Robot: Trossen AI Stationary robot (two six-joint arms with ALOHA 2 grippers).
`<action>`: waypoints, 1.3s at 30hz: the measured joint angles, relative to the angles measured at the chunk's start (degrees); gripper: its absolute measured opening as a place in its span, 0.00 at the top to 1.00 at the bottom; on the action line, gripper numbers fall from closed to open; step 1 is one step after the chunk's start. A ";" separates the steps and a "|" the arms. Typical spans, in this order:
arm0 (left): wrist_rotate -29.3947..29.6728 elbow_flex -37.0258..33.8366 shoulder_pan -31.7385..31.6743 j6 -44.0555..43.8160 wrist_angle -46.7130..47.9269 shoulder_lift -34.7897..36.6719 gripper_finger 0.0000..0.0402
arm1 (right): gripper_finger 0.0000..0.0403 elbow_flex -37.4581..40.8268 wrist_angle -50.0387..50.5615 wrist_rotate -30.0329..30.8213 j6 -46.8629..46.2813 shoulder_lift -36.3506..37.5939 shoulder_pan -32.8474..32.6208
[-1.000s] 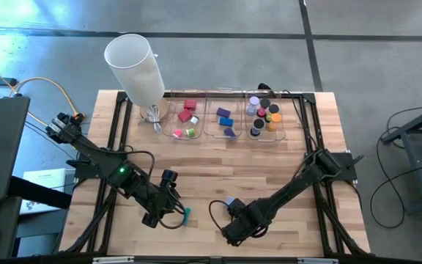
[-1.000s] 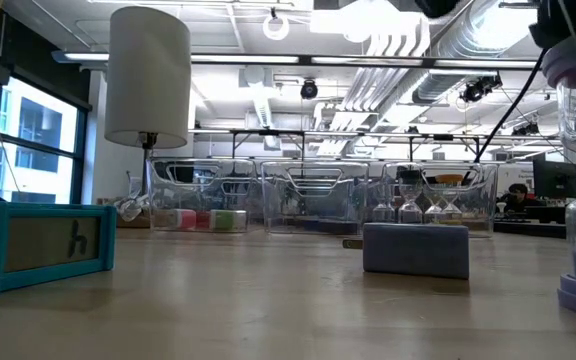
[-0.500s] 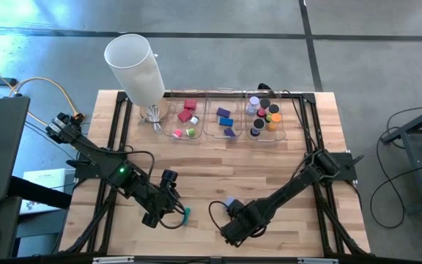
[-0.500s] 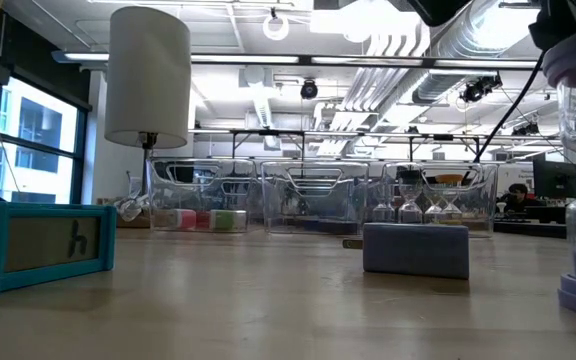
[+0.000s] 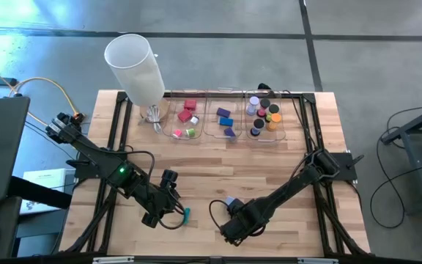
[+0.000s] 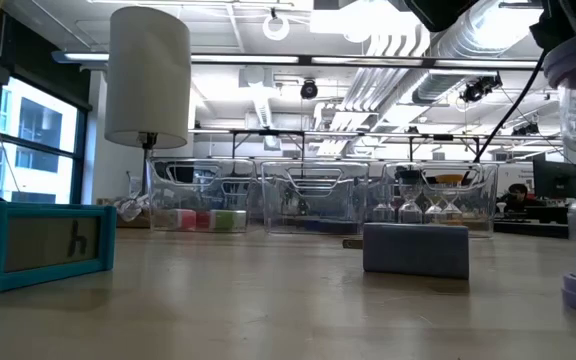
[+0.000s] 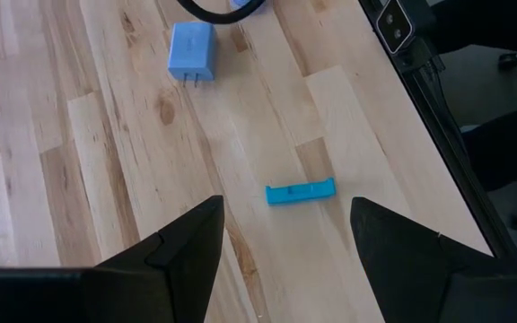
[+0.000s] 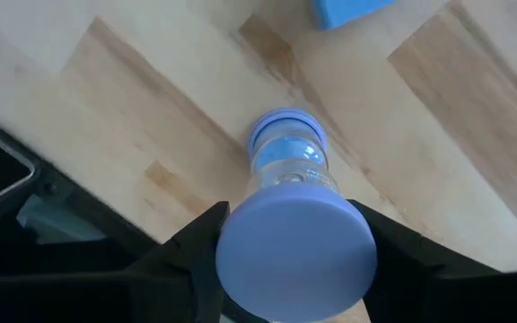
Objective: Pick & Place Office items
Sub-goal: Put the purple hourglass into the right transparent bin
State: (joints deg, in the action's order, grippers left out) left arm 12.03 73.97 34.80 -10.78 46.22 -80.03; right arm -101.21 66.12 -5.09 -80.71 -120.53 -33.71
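Office items lie mostly sorted in three clear bins (image 5: 226,136) at the table's twelve o'clock edge: red and pink blocks (image 5: 188,111) in the left one, blue and purple blocks (image 5: 224,117) in the middle, hourglass timers (image 5: 264,116) in the right. A tall white cylinder (image 5: 134,64) stands just beside the bins toward ten o'clock. Toward six o'clock, well apart from the bins, a teal stick (image 7: 301,191) lies flat on bare wood, with the left gripper (image 7: 285,260) hovering over it, fingers partly open and empty. Beside it toward three o'clock, the right gripper (image 8: 294,242) clamps a lavender-capped clear piece (image 8: 290,202) upright on the table (image 5: 284,165), near a loose blue block (image 7: 191,51). Both grippers work close to the table's six o'clock edge; the wooden middle lies open. An open-plan workshop shows beyond.
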 joint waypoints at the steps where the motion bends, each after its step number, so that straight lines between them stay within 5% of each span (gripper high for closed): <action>1: -0.02 0.00 -0.01 0.02 0.00 0.00 0.42 | 0.55 0.00 0.26 0.30 -0.21 0.00 -0.12; 8: -1.76 -0.02 -0.02 0.59 0.03 0.00 0.42 | 0.55 -0.02 2.86 -1.35 -1.12 1.84 -0.42; 25: -2.42 -0.02 -5.81 6.53 4.54 0.01 0.42 | 0.55 -0.11 21.81 7.86 -5.40 16.83 2.12; 39: -2.20 -0.02 -16.94 14.03 9.05 0.02 0.42 | 0.55 -0.11 24.06 19.11 16.84 26.74 19.89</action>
State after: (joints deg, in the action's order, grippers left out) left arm 9.82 73.95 17.86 3.25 55.27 -80.01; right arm -101.32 90.18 14.02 -63.87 -93.79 -13.82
